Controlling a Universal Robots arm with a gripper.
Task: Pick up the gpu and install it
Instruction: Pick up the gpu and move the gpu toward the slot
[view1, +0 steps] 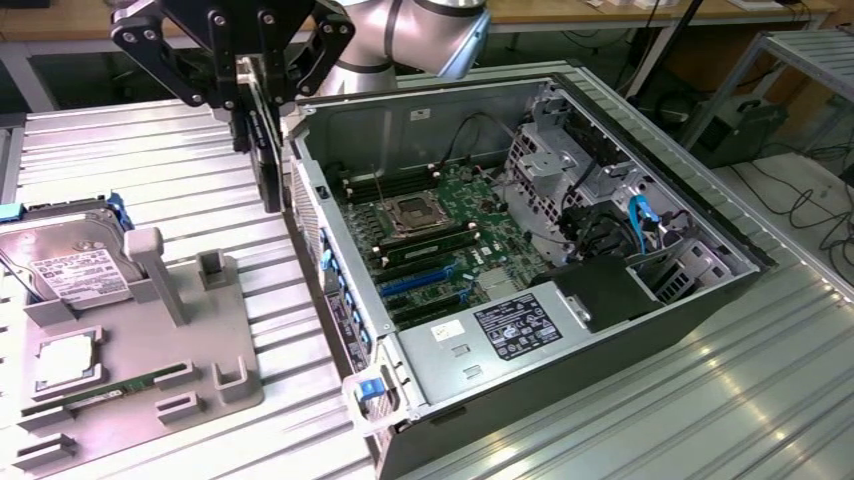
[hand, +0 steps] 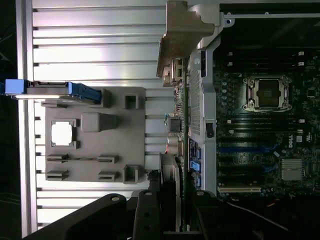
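Ribbed metal table (view1: 160, 150), with the open tower case (view1: 694, 290) lying on its side on it. The motherboard (hand: 260, 125) says DELL (sideways in the wrist view). A gray parts holder (view1: 147, 370) sits beside the case. The gripper (view1: 260, 105) is pinching the gpu (view1: 272, 165), which hangs edge-on in the air just outside the case wall. The hard drive (view1: 74, 265) and power supply (view1: 514, 325) both have labels, too small to read.
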